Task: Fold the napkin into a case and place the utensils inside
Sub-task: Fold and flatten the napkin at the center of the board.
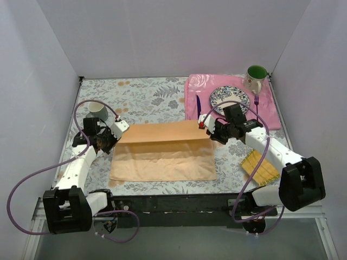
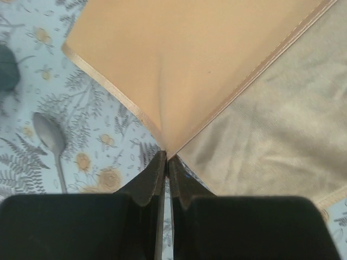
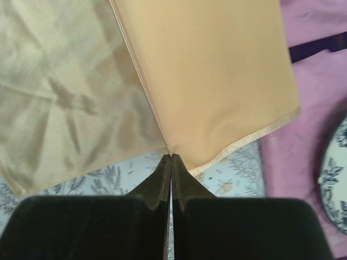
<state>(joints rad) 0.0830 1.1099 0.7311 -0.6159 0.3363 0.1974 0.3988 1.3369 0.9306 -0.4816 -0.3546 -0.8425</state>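
Note:
The peach-orange napkin (image 1: 162, 154) lies flat in the middle of the table, its far part lifted as a flap (image 1: 162, 131) over the paler lower layer. My left gripper (image 1: 118, 130) (image 2: 166, 156) is shut on the flap's left corner. My right gripper (image 1: 206, 125) (image 3: 171, 157) is shut on its right corner. The napkin (image 2: 190, 65) (image 3: 206, 76) fills much of both wrist views. No case shows. The dark purple knife (image 1: 198, 105) (image 3: 320, 47) and the purple fork (image 1: 256, 103) lie on the pink placemat (image 1: 271, 116), either side of the plate (image 1: 230, 99).
A green-lined mug (image 1: 256, 77) stands at the placemat's far right corner. A yellow ribbed mat (image 1: 260, 167) lies under the right arm. A grey cup (image 1: 97, 111) stands at the left, and a spoon (image 2: 50, 135) lies on the floral tablecloth near the left gripper.

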